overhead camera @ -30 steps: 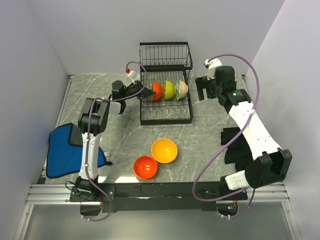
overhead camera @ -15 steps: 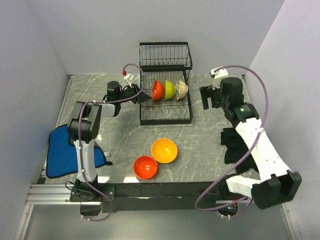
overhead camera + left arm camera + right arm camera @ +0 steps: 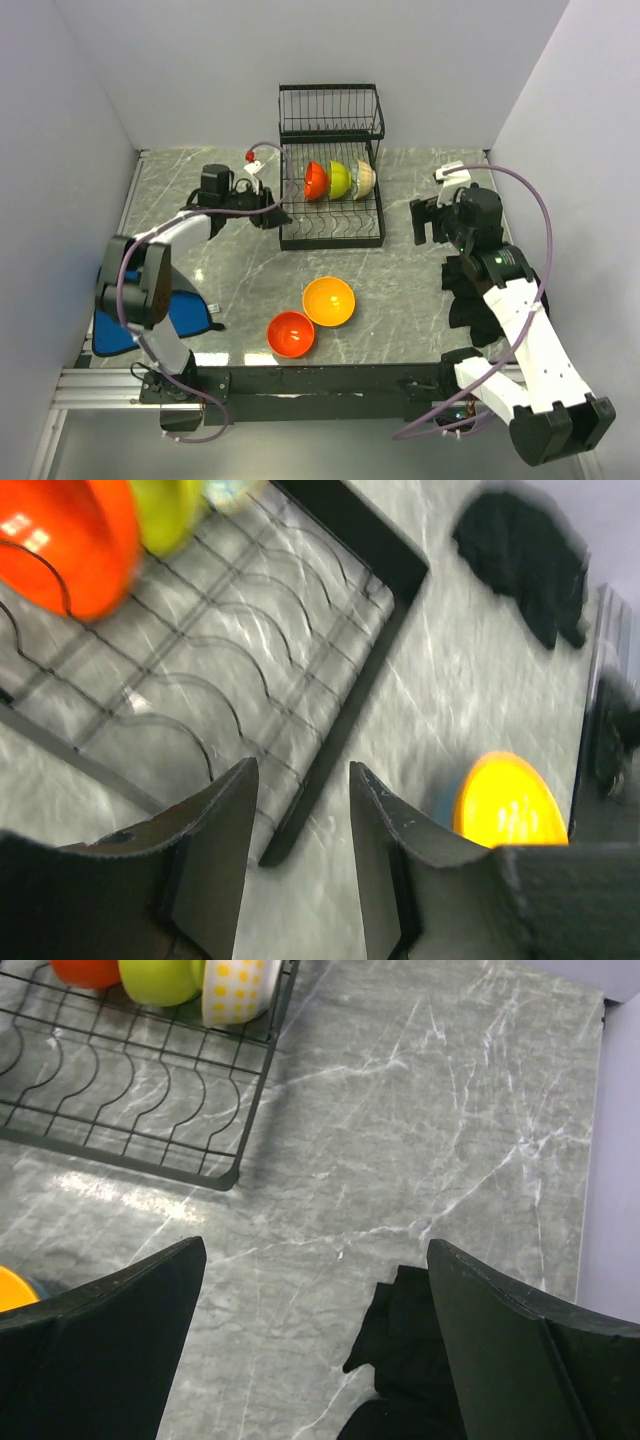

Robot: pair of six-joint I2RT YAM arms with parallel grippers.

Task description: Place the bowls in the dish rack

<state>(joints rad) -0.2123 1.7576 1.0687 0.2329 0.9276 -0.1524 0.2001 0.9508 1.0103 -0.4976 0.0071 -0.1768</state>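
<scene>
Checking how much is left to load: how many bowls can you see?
5. In the dish rack: red-orange bowl, lime green bowl, patterned cream bowl. On the table before it: orange bowl, second red-orange bowl. Another may hide under the orange one.

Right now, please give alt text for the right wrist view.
The open right gripper hangs over a grey marble table, holding nothing. At upper left, the black dish rack holds three bowls; a black cloth lies at the bottom.
</scene>
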